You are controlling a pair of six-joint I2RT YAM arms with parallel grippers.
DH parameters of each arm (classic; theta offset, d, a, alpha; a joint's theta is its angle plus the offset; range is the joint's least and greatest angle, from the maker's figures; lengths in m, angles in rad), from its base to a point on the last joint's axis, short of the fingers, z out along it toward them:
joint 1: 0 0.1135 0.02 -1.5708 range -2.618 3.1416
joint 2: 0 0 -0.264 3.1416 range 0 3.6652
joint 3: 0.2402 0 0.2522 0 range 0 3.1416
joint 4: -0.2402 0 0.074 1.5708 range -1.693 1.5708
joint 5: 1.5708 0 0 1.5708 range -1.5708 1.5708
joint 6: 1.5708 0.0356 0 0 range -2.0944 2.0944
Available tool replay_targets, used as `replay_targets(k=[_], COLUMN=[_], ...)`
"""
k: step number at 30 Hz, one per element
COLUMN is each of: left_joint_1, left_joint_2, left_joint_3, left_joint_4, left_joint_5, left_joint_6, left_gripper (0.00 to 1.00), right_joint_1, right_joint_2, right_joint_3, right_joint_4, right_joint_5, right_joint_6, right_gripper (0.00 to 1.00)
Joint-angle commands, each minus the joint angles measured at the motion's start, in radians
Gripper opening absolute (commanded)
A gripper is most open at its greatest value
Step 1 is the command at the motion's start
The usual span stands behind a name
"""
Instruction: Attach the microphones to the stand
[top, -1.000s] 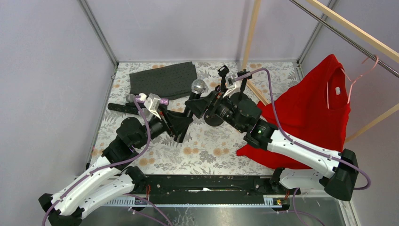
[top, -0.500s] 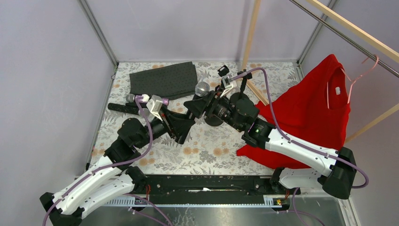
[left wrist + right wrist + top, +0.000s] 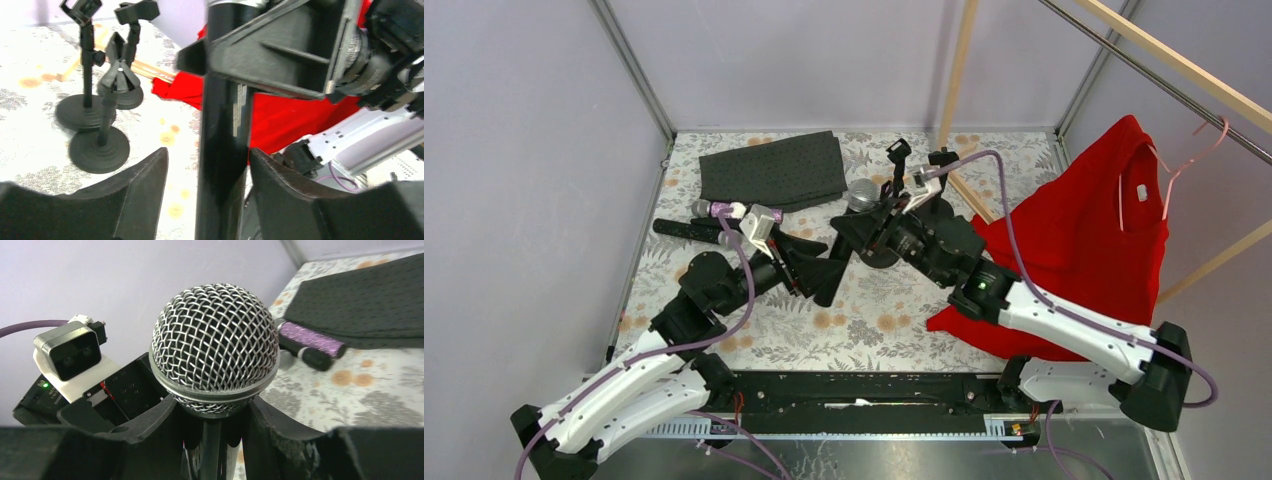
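I counted four microphones: the centre microphone [image 3: 215, 340], plus the purple microphone [image 3: 727, 210] and two black microphones [image 3: 682, 229] at upper left of the overhead frame. Three stands showed in the left wrist view: left stand [image 3: 75, 112], rear stand [image 3: 127, 97], near stand [image 3: 99, 148]. I also saw one dark cloth [image 3: 772, 170], one red shirt [image 3: 1074, 230] and one pink hanger [image 3: 1194, 150].

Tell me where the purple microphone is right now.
In the top view, the purple microphone lies left on the table, just in front of the folded dark cloth.
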Motion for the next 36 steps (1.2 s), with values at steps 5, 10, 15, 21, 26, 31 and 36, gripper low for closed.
replay_targets(k=[5, 10, 15, 21, 26, 31, 36], left_joint_1=[0.005, 0.005, 0.005, 0.005, 0.005, 0.002, -0.001], left_joint_2=[0.049, 0.127, 0.185, 0.275, 0.373, 0.45, 0.54], left_joint_3=[0.001, 0.02, 0.026, 0.034, 0.089, 0.13, 0.239], left_joint_4=[0.054, 0.038, 0.066, 0.211, 0.261, 0.326, 0.283], left_joint_5=[-0.172, -0.289, -0.342, -0.408, -0.384, -0.331, -0.31], left_joint_6=[-0.022, -0.025, 0.029, 0.149, 0.184, 0.225, 0.291], left_gripper=[0.97, 0.99, 0.99, 0.99, 0.99, 0.99, 0.97], right_joint_1=[-0.001, -0.001, -0.001, -0.001, -0.001, -0.001, -0.002], right_joint_2=[-0.285, -0.45, -0.561, -0.674, -0.721, -0.777, -0.82], right_joint_3=[-0.035, -0.064, -0.066, -0.084, -0.081, -0.093, -0.113], right_joint_4=[-0.201, -0.375, -0.563, -0.667, -0.799, -0.897, -0.918], right_joint_5=[0.32, 0.444, 0.521, 0.616, 0.717, 0.809, 0.81], right_joint_6=[-0.236, -0.333, -0.364, -0.361, -0.302, -0.203, -0.153], right_gripper=[0.0, 0.0, 0.0, 0.0, 0.0, 0.0, 0.0])
